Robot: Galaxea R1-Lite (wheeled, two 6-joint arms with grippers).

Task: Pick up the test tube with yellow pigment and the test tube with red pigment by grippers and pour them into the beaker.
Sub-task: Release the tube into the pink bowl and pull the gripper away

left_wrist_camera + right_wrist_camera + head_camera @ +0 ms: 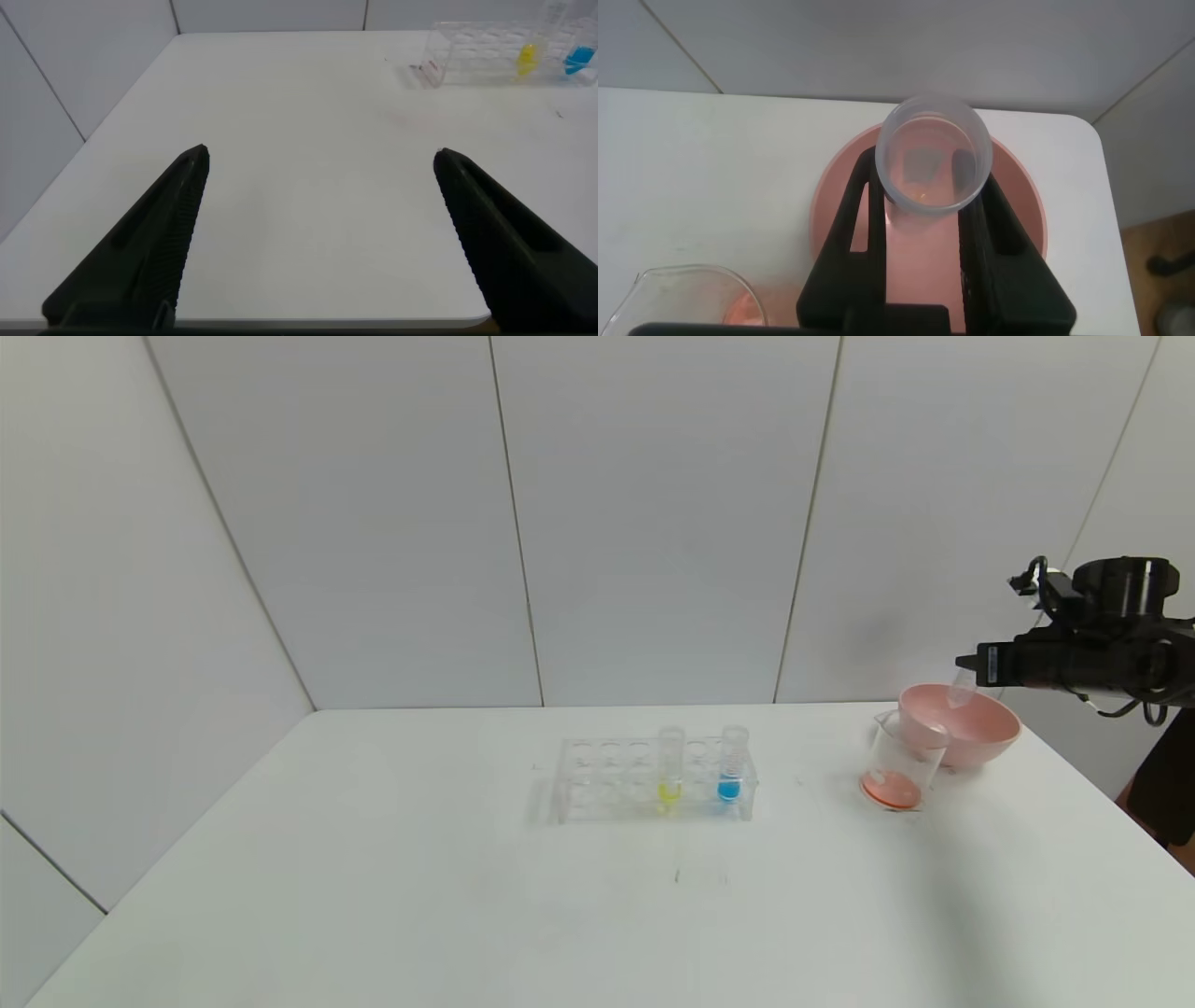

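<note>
The right claw point(967, 665) hangs above the pink bowl point(980, 733) at the far right of the white worktop point(597, 896), its arm reaching in from the right edge. It is clamped on the test tube with red pigment point(961, 690), which is held tilted with its closed end pointing down toward the bowl. In the right wrist view the tube point(935, 153) sits between the two black fingers point(859, 215), its round mouth facing the camera and the inside nearly clear, with only a tiny orange speck showing. The bowl point(1018, 201) lies directly beneath it.

The beaker point(901, 761) stands upright on the worktop just in front and to the left of the bowl, touching or nearly touching it. A shallow layer of red-orange liquid covers its bottom. Its rim point(687, 285) shows at the near corner of the right wrist view.

The clear rack point(653, 779) stands near the middle of the worktop, well apart from the beaker. The test tube with yellow pigment point(670, 765) stands upright in it, and a test tube with blue liquid point(732, 763) stands upright a little to its right.

The left claw point(318, 243) hovers over the near left part of the worktop, its fingers spread wide and holding nothing. The rack point(495, 56) appears far off in its view.
</note>
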